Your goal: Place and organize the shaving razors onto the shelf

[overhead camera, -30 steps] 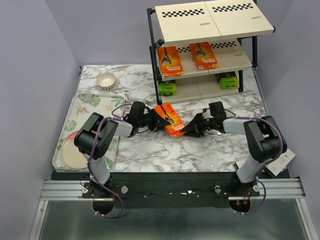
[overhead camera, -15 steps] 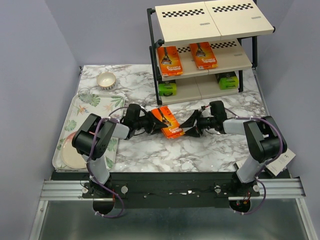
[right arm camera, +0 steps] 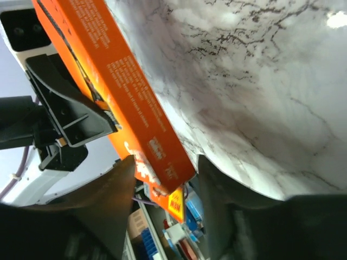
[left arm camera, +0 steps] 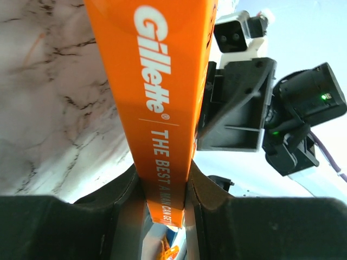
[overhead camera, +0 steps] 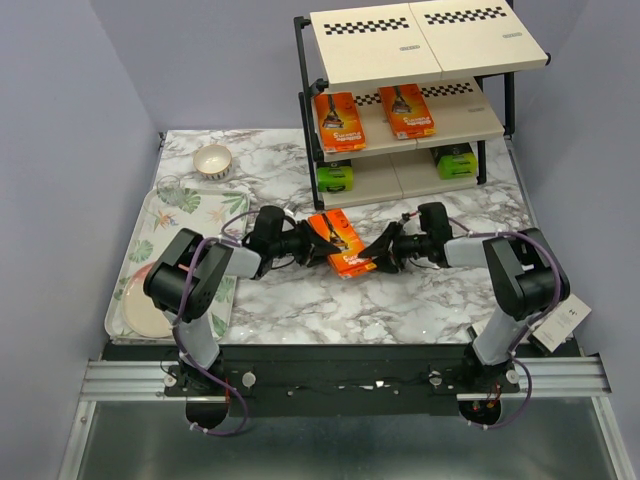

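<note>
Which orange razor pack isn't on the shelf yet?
The orange pack clamped in the left gripper, over the marble table. The other two orange packs lie flat on the shelf's middle board.

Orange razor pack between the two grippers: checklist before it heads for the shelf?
1. Grip: left gripper pinches the orange razor pack across its thin side: ok.
2. Release: right gripper has its jaws spread: ok.
3. Right gripper clear of the pack: not ok, the pack's end sits between its fingers.
4. Pack lifted off the marble table: cannot tell.
5. Free spot on the shelf: ok, the top tier is bare.
6. Route from pack to shelf: ok, nothing on the marble in between.
</note>
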Action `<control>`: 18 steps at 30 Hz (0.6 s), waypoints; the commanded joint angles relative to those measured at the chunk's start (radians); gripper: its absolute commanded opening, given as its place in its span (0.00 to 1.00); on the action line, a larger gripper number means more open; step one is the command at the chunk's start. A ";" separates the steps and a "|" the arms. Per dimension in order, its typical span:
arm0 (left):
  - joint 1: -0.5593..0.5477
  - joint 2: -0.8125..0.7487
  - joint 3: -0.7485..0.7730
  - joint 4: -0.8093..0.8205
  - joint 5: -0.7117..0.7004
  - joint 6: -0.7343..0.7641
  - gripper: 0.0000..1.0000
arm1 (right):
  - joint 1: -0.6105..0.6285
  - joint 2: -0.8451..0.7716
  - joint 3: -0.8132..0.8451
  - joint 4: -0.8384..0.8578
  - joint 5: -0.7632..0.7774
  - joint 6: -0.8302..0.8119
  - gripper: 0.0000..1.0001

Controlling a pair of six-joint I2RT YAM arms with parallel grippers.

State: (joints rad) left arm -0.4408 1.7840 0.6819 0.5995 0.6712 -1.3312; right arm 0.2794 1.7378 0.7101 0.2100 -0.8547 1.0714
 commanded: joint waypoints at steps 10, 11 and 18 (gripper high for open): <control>0.011 -0.046 0.068 -0.136 -0.005 0.056 0.74 | -0.016 -0.073 -0.009 0.035 -0.041 -0.042 0.14; 0.026 -0.055 0.074 -0.150 0.001 0.091 0.84 | -0.031 -0.092 -0.015 0.026 -0.044 -0.051 0.13; 0.129 -0.153 0.091 -0.318 0.131 0.291 0.93 | -0.198 -0.242 0.017 -0.167 -0.176 -0.209 0.10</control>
State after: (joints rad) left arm -0.3805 1.7180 0.7467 0.4301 0.7097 -1.2236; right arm 0.1883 1.5753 0.7052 0.1692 -0.9024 0.9905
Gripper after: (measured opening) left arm 0.909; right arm 0.258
